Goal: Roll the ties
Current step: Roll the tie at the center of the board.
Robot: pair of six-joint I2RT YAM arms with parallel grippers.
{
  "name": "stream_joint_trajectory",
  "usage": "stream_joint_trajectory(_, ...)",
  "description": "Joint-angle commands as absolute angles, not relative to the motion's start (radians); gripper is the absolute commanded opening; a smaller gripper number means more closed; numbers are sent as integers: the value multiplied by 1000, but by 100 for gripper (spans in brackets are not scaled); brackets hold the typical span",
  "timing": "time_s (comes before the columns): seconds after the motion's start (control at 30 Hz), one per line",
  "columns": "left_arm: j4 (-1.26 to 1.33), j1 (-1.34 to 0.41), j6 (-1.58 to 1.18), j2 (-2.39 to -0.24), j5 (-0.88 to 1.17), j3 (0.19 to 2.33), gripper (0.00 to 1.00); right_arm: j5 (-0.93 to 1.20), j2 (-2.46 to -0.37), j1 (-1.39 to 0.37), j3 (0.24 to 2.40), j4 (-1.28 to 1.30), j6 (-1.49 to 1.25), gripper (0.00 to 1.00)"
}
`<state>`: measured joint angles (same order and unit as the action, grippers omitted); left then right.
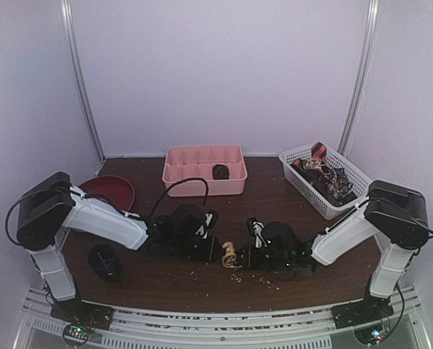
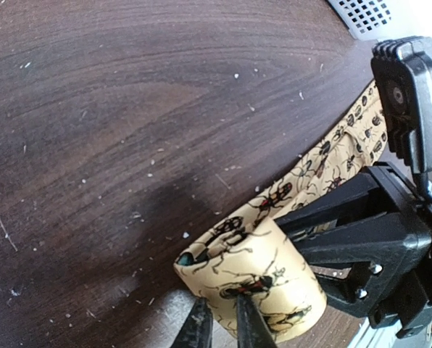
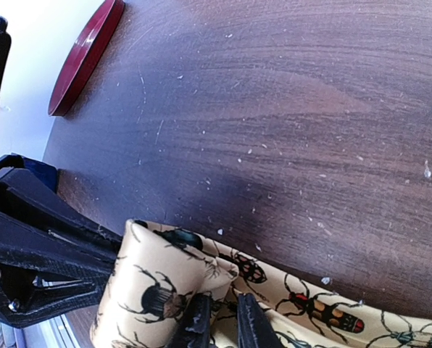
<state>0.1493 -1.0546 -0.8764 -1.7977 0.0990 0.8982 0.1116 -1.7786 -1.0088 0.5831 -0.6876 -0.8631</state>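
Across the back of the dark wooden tabletop (image 1: 274,207) stand three containers. At the right is a white plastic mesh basket (image 1: 304,187) heaped with dark and red-patterned ties (image 1: 327,174). In the middle is a pink compartmented tray (image 1: 202,185) holding one dark rolled tie (image 1: 220,172) toward its right side. At the left is a round red plate (image 1: 111,190). Nearer the front, between the two arms, a tan beetle-printed fabric necktie (image 1: 229,254) lies on the wood, one end rolled up and its tail running flat. The left jaws, nearly closed, pinch the roll's edge. The right jaws clamp the fabric just beside the roll.
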Motion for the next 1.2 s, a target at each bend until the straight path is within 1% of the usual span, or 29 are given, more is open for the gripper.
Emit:
stream_joint_trajectory(0.0,157,-1054,-839,-1809,137,941,16,69,-1747,-1021,567,-644,-849,15)
stream_joint_trajectory(0.17,162,-1056,-831,-1808,140,940,18,11,-1702,-1021,567,-560,-813,15)
stream_joint_trajectory(0.4,139,-1056,-808,-1818,149,967,21,-36,-1672,-1021,573,-482,-778,10)
stream_joint_trajectory(0.6,136,-1057,-803,-1831,162,979,22,-106,-1628,-1018,575,-406,-771,9)
stream_joint_trajectory(0.7,138,-1057,-804,-1841,169,990,21,-153,-1578,-1017,571,-349,-785,13)
stream_joint_trajectory(0.83,167,-1057,-806,-1871,195,1001,21,-164,-1496,-1014,550,-348,-798,21)
stream_joint_trajectory(0.97,194,-1064,-808,-1899,213,1023,21,-86,-1464,-992,542,-400,-813,31)
stream_joint_trajectory(1.03,202,-1066,-808,-1907,214,1030,21,-47,-1474,-983,555,-416,-820,36)
stream_joint_trajectory(1.13,207,-1066,-807,-1915,212,1039,21,-7,-1503,-979,575,-416,-832,39)
stream_joint_trajectory(1.17,211,-1066,-808,-1915,209,1041,21,2,-1516,-978,577,-418,-838,43)
